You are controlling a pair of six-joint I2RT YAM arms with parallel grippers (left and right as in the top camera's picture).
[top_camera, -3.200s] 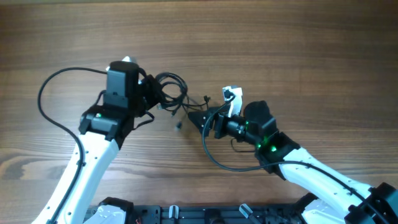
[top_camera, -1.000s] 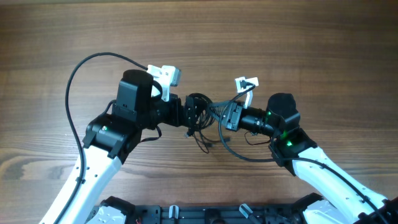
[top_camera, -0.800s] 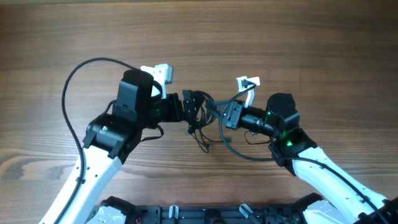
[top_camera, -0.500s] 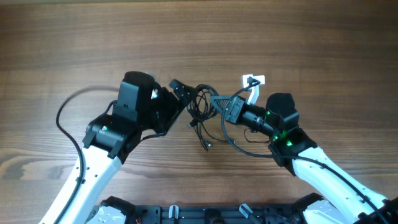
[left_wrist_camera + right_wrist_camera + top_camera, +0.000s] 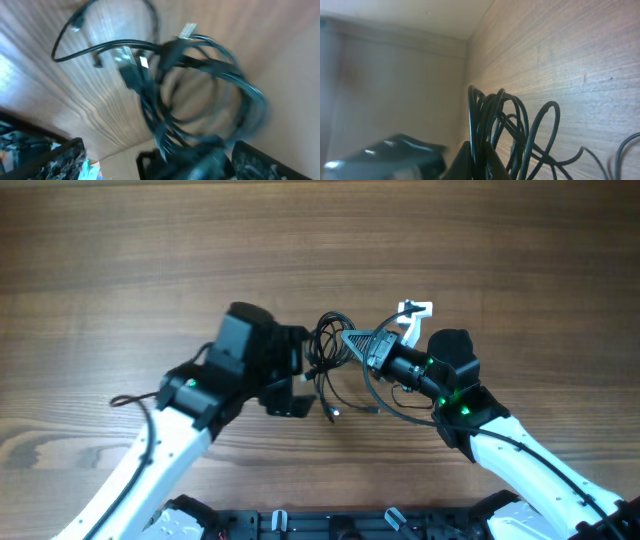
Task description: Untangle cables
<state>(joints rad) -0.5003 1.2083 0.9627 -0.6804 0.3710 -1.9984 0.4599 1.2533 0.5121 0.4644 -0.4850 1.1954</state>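
The cables are a tangle of thin black loops hanging between my two grippers above the wooden table. My right gripper is shut on the bundle from the right; in the right wrist view several loops rise out of its closed tips. My left gripper stands just left of the bundle, jaws wide apart. In the blurred left wrist view the loops fill the middle, and my left gripper shows only the tips of its spread fingers. One plug end dangles above the table.
The thick black cable of the right arm loops below its wrist. The arm bases and a black rail line the front edge. Bare wood lies behind and to both sides.
My left arm has swung right and turned its wrist, closing in on the bundle's left side. The right gripper has closed on the cables and lifted them slightly towards the back.
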